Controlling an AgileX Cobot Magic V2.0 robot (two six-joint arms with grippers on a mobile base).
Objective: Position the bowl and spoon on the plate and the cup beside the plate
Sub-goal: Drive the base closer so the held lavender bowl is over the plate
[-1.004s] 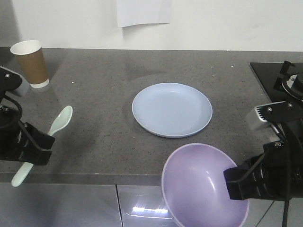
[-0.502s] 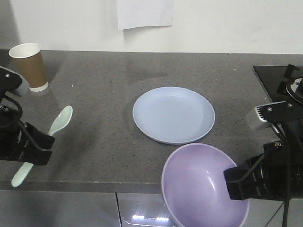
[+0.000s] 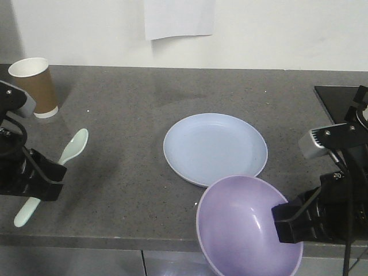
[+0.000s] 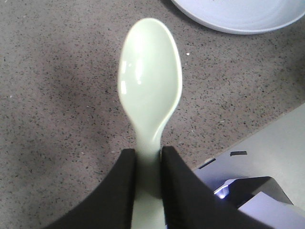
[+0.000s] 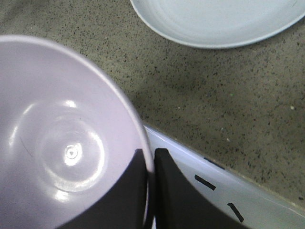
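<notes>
Plate (image 3: 215, 148) nearer bowl (image 3: 238, 224) in R gripper (image 5: 150, 160); L gripper (image 4: 148, 160) still holds spoon (image 4: 150, 81).

Even soft light, mild glare.

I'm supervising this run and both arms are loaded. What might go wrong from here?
The right gripper pinches the bowl only by its rim, tilted and seemingly partly past the counter edge; it might slip and fall. The left gripper holds the spoon by its handle alone, so it may pivot.
</notes>
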